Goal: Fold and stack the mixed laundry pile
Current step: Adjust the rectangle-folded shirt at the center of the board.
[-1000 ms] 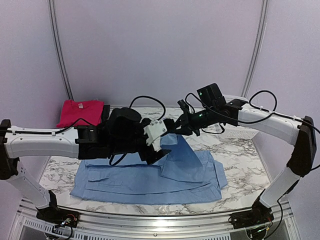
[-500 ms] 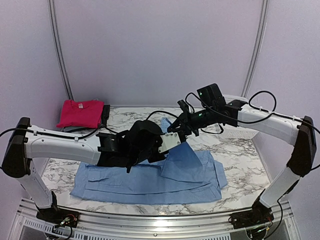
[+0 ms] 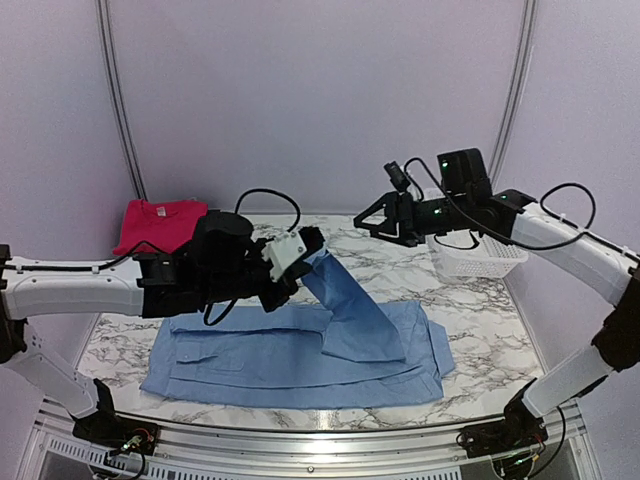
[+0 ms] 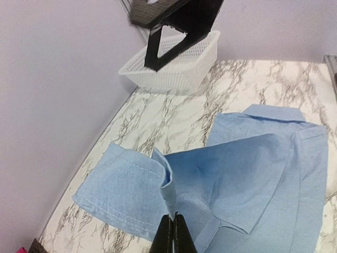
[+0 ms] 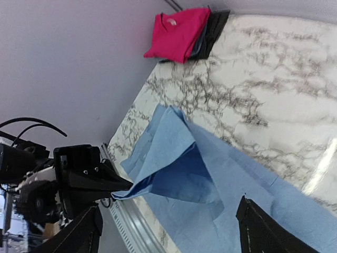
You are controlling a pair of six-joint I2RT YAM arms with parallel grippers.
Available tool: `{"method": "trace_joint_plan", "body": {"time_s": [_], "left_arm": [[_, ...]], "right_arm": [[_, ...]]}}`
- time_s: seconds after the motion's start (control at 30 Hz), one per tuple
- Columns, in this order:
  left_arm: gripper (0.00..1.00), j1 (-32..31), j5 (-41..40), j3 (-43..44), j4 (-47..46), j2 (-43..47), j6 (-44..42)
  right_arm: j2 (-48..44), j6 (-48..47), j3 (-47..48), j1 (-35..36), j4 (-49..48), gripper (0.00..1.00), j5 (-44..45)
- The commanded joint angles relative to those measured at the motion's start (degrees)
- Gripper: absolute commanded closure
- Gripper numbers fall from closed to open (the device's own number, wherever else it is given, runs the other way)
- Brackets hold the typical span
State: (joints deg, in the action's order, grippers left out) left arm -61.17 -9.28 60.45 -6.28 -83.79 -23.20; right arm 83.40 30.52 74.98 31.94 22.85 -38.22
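From above, the light blue shirt (image 3: 300, 365) was seen spread flat on the marble-patterned table (image 3: 480, 330) near the front edge. One sleeve (image 3: 350, 310) was drawn up off it as a taut diagonal band. The left fingers (image 3: 308, 243) were pinched shut on the end of that sleeve. The right fingers (image 3: 378, 225) were spread wide, holding nothing, in the air apart from the cloth. At the far left corner, a pink-red T-shirt (image 3: 158, 225) was stacked folded on a dark garment (image 3: 211, 226). A white slatted basket (image 3: 478, 262) stood at the far right.

In the left wrist view, the closed fingertips were shown gripping only a thin fold by the cuff. The cloth looked thin, woven and limp, with stitched hems and a stiffer collar.

In the right wrist view, both fingers were seen at the frame's lower corners, far apart, with the sleeve sagging between the shirt and the left grip.

The hold is judged slight. A quick pull could let the cuff slip out, and the sleeve would drop in a heap. Too long a pull could drag the body of the shirt and spoil its flat lie. A crooked lay-down would leave a skewed fold, since the fabric keeps no shape.
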Motion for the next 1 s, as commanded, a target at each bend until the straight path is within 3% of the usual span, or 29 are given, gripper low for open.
{"method": "trace_joint_plan", "body": {"time_s": [0.0,0.2,0.37,0.57,0.83,0.87,0.97], "left_arm": [[1.0,3.21,17.03,-3.22,-4.72,6.08,5.29],[1.0,5.07,28.96,-5.18,-5.69,9.55,6.2],[1.0,5.34,39.27,-3.36,-6.02,8.54,6.97],[1.0,6.38,50.71,-0.81,-5.64,7.05,6.26],[1.0,6.48,57.86,3.0,-0.23,3.34,3.65],[1.0,6.56,57.81,2.87,-0.39,3.3,3.46],[1.0,8.86,56.5,1.32,-1.42,4.15,3.91]], "right_arm": [[-6.94,-20.18,-1.77,-0.99,-0.99,0.14,0.6],[-10.08,-31.16,-8.85,0.55,-6.28,0.15,-1.53],[-11.42,-42.34,-11.16,4.74,-5.92,0.18,2.69],[-13.66,-46.65,-13.62,5.62,-6.95,0.2,1.8],[-13.06,-53.55,-11.51,12.4,-6.35,0.21,6.72],[-13.0,-54.09,-11.18,13.4,-5.97,0.23,6.96],[-13.7,-54.38,-10.51,15.8,-4.36,0.56,6.31]]}}
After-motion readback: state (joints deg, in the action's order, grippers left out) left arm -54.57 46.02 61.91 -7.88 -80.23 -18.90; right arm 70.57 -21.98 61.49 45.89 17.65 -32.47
